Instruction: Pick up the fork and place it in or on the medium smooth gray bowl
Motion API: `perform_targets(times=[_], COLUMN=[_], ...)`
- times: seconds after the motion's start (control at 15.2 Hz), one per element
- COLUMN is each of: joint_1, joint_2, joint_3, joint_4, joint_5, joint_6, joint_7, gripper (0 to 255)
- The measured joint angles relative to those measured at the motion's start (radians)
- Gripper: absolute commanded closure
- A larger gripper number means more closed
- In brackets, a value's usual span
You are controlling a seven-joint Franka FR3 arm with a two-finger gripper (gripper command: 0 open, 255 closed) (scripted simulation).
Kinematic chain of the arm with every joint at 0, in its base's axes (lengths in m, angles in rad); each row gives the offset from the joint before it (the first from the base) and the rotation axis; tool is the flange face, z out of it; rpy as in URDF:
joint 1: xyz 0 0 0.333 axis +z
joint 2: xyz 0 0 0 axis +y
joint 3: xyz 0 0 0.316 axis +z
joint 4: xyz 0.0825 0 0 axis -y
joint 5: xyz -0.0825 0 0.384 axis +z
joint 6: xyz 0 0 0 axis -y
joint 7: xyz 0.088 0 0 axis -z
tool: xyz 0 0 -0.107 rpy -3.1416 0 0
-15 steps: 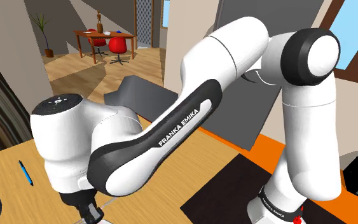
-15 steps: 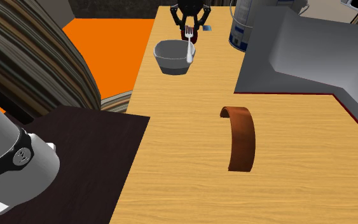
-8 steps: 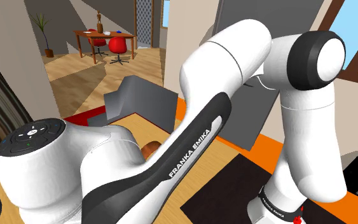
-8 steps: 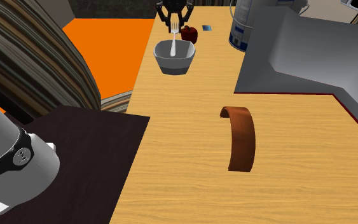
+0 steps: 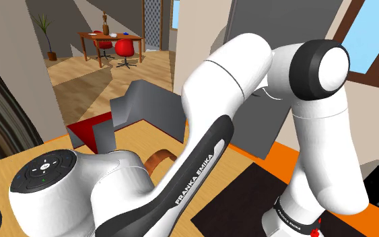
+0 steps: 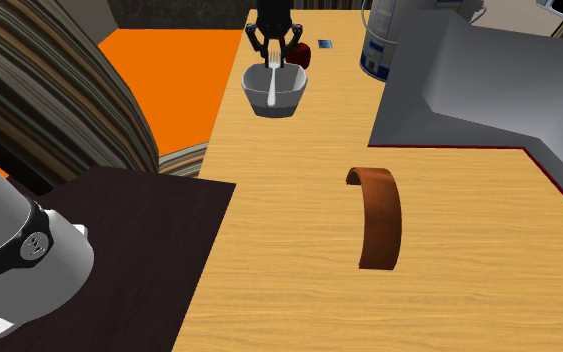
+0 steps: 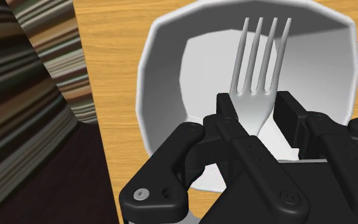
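In the wrist view the claw (image 7: 260,108) grips the fork (image 7: 260,60) by its neck, tines past the fingers, over the bowl (image 7: 161,76). The second exterior view adds an apple (image 6: 301,53) beside the claw.

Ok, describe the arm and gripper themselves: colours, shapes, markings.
The arm is built of thick, rounded white links with dark joint caps. White FRANKA EMIKA lettering runs along a black band on one link. A dark round cap bears small light markings. The gripper is all black, blocky and angular, with two fingers and a pale screw head.
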Motion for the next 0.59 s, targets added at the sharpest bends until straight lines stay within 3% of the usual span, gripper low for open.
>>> perform_targets(times=[0.59], joint_1=[0.019], joint_2=[0.039], joint_3=[-0.028], joint_4=[-0.006], joint_5=[-0.034], joint_6=[0.040], joint_7=[0.019], gripper=[255])
